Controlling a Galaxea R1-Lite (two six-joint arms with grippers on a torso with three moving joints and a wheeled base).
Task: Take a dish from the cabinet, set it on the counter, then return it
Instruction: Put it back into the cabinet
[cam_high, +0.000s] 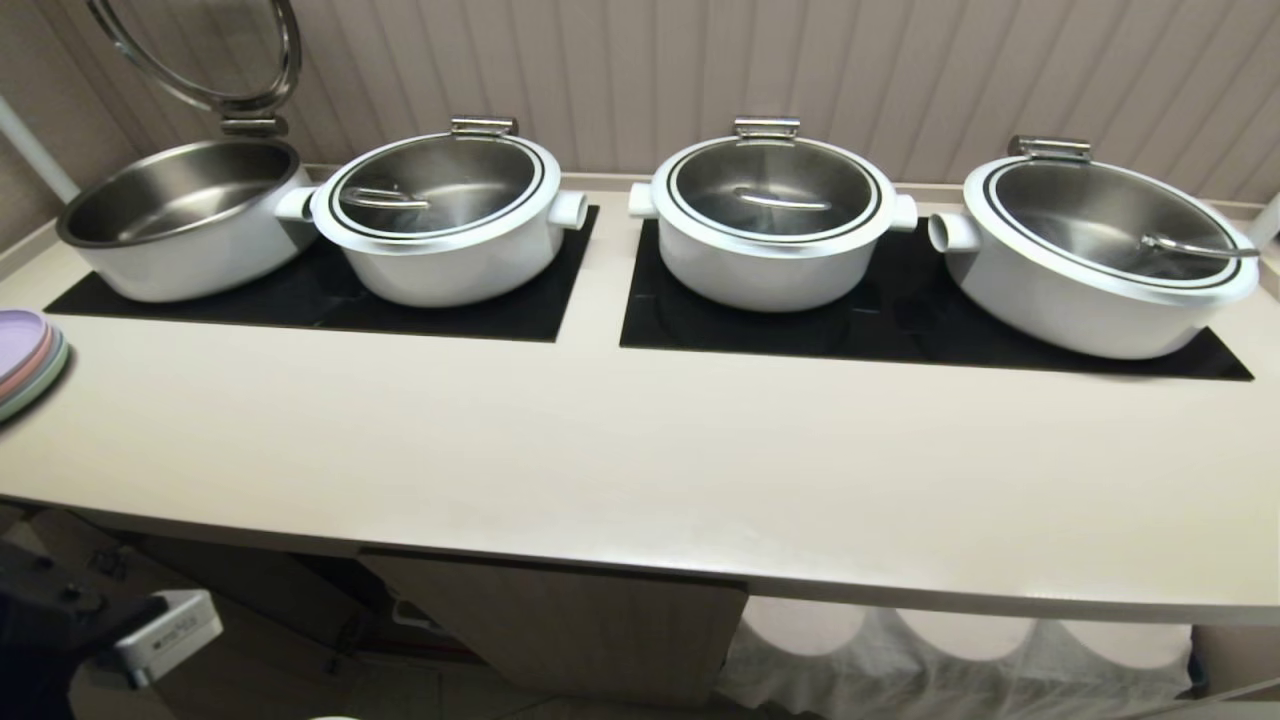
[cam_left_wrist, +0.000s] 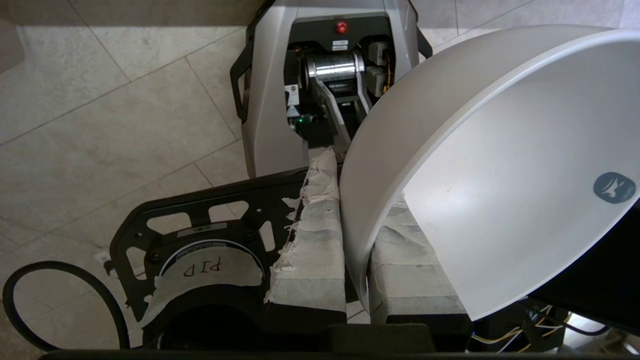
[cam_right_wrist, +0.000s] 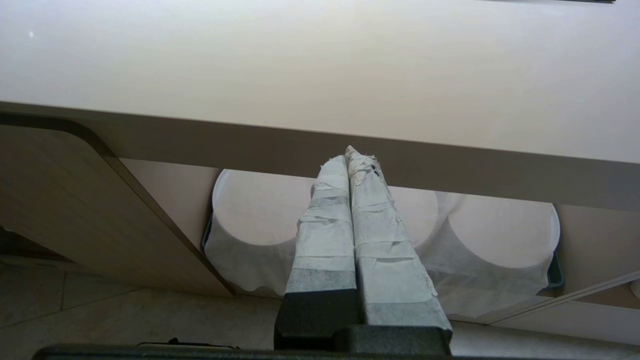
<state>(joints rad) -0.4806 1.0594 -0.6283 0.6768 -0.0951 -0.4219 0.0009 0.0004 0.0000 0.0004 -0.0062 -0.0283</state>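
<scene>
In the left wrist view my left gripper (cam_left_wrist: 357, 200) is shut on the rim of the dish (cam_left_wrist: 500, 175), a plain white round bowl. One taped finger (cam_left_wrist: 310, 240) lies on the bowl's outside, the other inside it. The bowl hangs tilted over the tiled floor, in front of my own base (cam_left_wrist: 325, 75). The counter (cam_high: 640, 440) is a long pale beige top with black inset panels (cam_high: 900, 320). Below its front edge the cabinet (cam_high: 560, 620) stands with a wood-grain door open. My right gripper (cam_right_wrist: 350, 155) is shut and empty, parked just under the counter edge (cam_right_wrist: 320, 145), facing the cabinet.
Four large white pots stand at the back of the counter; the leftmost (cam_high: 180, 220) has its lid up, the others (cam_high: 770, 220) are lidded. Coloured plates (cam_high: 30, 360) sit at the counter's left end. Cloth-covered white round stacks (cam_right_wrist: 250, 210) fill the cabinet shelf.
</scene>
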